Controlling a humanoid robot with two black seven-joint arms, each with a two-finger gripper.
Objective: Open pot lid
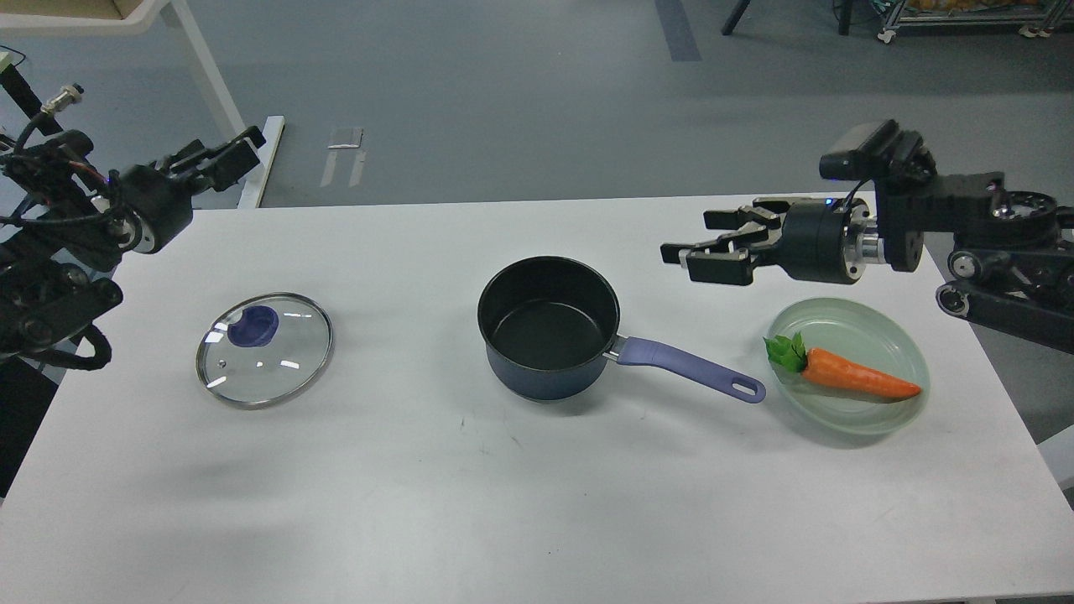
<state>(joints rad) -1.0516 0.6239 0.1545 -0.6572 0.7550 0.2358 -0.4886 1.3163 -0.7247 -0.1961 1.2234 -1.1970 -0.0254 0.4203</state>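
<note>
Lid removed; pot stands open.

You will find the lid (265,350) flat on the white table (537,520), well left of the pot (550,327), so the task appears complete. Left gripper (225,156) raised, state indeterminate; right gripper (713,243) spread, empty, above the plate (847,419) holding the carrot (856,376). Grey floor beyond.

Looked forward and down from the robot's own head onto the white table (537,503), far edge and grey floor (537,84) beyond included; no second view.
</note>
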